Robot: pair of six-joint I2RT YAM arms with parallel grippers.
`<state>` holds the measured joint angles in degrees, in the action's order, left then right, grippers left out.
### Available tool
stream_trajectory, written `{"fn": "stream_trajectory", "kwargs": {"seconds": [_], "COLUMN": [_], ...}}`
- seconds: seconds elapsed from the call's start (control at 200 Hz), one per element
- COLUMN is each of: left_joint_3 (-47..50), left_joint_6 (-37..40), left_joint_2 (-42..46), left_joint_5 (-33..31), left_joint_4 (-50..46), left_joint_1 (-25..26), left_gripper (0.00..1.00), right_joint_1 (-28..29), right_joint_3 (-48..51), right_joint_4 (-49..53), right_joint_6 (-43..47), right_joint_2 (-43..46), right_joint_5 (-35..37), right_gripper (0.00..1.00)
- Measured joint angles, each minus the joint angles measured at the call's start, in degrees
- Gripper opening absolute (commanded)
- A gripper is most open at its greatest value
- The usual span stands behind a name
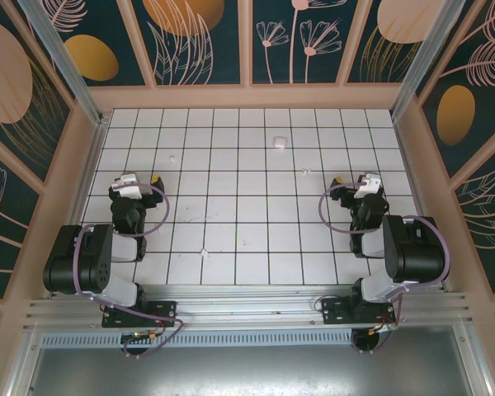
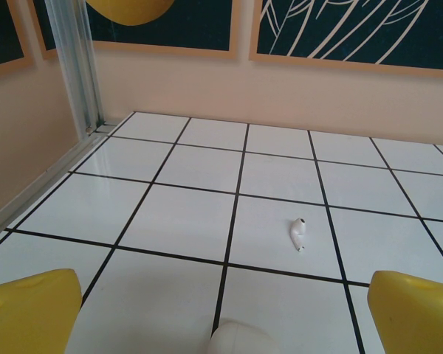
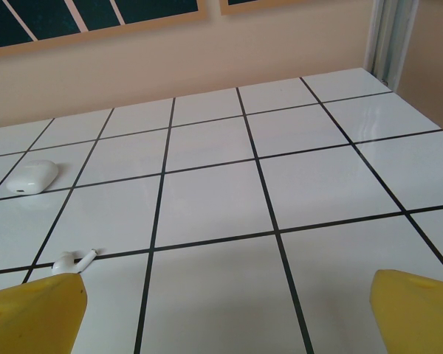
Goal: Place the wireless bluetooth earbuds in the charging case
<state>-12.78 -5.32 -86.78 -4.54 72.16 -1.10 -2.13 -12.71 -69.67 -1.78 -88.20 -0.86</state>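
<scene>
Two arms poised at the near edge of the tiles, well short of the charging case (image 1: pixel 280 141). The left gripper (image 1: pixel 139 180) and right gripper (image 1: pixel 355 180) stand with jaws spread wide, holding nothing. The right earbud (image 3: pixel 72 259) lies just nearer than the case and slightly to its right. The left earbud (image 2: pixel 298 234) lies well apart on the case's left. The case, farthest back, looks closed. A good pick likely means dropping straight over a stem and pinching across it lightly.
</scene>
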Motion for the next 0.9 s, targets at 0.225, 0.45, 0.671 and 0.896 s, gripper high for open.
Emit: {"fn": "stream_trajectory", "kwargs": {"seconds": [0.225, 0.45, 0.671, 0.896], "left_joint_3": [-1.38, -11.52, -25.49, -34.23], "left_joint_6": [-0.5, -3.17, -11.21, -15.41], "left_joint_2": [3.13, 11.32, 11.56, 6.12], "left_joint_5": [-1.75, -7.02, -12.94, -10.78], "left_joint_4": [-6.08, -23.71, -49.83, -70.58], "left_joint_1": [0.0, 0.0, -0.33, -0.87], "left_gripper": [0.98, 0.98, 0.98, 0.97], "right_joint_1": [0.0, 0.04, 0.15, 4.92], "right_joint_3": [-0.13, -5.05, -16.74, -29.4], "right_joint_4": [1.77, 14.99, 36.52, 56.33], "right_joint_6": [0.04, -0.5, -6.73, -12.76], "right_joint_2": [1.16, 11.23, 16.85, 14.69], "right_joint_5": [-0.09, -0.02, 0.11, -0.63], "right_gripper": [0.99, 0.99, 0.99, 0.99]}}
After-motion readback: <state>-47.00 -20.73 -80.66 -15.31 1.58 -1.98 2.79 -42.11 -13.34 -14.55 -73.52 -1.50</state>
